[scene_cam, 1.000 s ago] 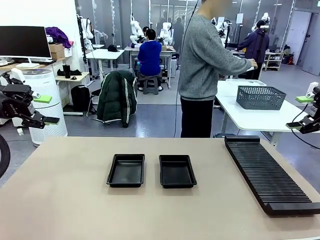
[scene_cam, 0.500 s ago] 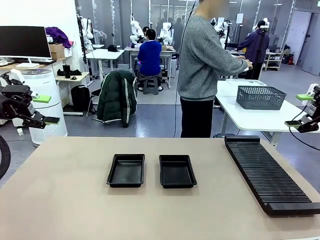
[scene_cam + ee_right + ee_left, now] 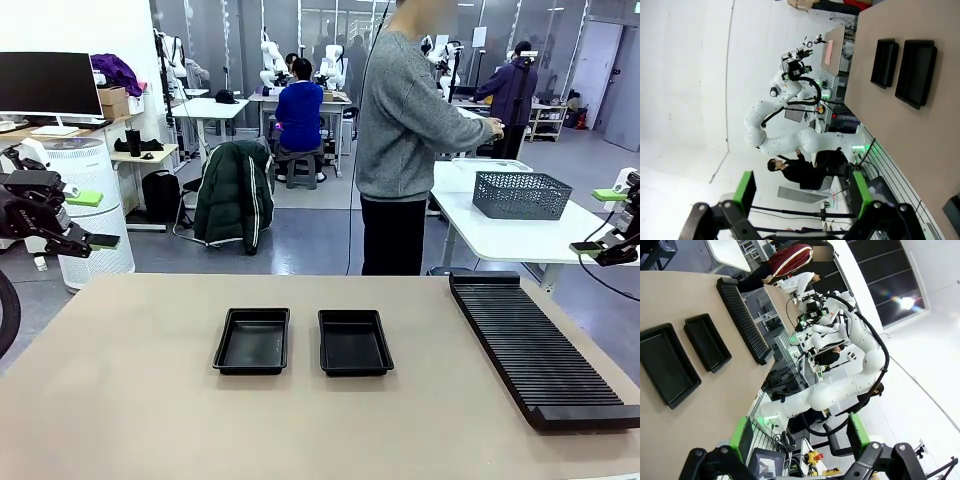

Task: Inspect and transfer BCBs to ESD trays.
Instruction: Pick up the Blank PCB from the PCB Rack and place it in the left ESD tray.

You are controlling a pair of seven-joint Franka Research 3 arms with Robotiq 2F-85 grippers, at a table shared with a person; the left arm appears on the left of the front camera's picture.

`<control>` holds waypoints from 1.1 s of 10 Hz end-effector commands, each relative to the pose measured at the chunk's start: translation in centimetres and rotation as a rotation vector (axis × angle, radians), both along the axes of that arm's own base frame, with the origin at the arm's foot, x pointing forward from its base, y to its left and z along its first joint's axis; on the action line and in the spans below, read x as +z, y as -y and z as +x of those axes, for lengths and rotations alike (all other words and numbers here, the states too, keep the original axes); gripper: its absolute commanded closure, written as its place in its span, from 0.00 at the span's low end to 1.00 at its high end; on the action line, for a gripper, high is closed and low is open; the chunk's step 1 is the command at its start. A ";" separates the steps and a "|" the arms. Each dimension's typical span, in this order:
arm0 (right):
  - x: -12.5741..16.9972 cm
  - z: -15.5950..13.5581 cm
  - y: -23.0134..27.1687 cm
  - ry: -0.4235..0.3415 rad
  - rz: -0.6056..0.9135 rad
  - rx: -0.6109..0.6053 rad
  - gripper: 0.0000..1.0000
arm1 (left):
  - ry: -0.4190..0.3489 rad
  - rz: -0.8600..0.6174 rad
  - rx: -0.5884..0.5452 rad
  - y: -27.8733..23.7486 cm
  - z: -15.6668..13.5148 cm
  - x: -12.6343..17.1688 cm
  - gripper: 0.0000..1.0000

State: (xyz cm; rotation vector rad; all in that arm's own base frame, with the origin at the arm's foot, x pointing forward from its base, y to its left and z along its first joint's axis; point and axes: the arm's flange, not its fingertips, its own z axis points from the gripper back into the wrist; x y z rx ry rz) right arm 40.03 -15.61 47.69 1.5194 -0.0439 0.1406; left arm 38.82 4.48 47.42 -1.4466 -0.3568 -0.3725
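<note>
Two ESD trays sit side by side mid-table, both bare inside: the left tray (image 3: 252,341) and the right tray (image 3: 354,342). They also show in the left wrist view as tray (image 3: 667,364) and tray (image 3: 707,341), and in the right wrist view as tray (image 3: 885,62) and tray (image 3: 916,66). BCBs are out of view. My left gripper (image 3: 93,220) hangs open off the table's left edge, well away from the trays. My right gripper (image 3: 598,222) hangs open off the right edge. In the wrist views, each gripper (image 3: 799,436) (image 3: 803,192) holds nothing.
A long black slotted rack (image 3: 540,345) lies along the table's right side. The person in a grey sweater (image 3: 405,110) stands at the far side, turned to a white table with a grey basket (image 3: 522,194).
The person's hands shifted a little over the far white table. My right gripper barely moved. The trays and left gripper stayed put.
</note>
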 end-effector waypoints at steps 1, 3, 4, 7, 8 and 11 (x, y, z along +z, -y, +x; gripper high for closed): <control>0.1 -0.2 0.1 0.000 -0.007 0.005 0.00 | -0.001 0.002 0.000 -0.1 -0.1 0.1 0.00; 0.1 -0.2 0.1 0.000 -0.007 0.005 0.00 | -0.001 0.002 0.000 -0.1 -0.1 0.1 0.00; 0.0 0.0 0.0 0.000 0.000 0.000 0.00 | -0.001 0.002 0.000 -0.1 -0.1 0.1 0.00; -0.5 -0.5 -0.1 -0.022 -0.019 -0.070 0.00 | -0.001 0.002 0.000 -0.1 -0.1 0.1 0.00; -0.6 -0.6 -0.1 -0.022 -0.018 -0.075 0.00 | -0.001 0.002 0.000 -0.1 -0.1 0.1 0.00; -1.2 -0.4 0.2 -0.014 0.014 -0.058 0.00 | -0.001 0.002 0.000 -0.1 -0.1 0.1 0.00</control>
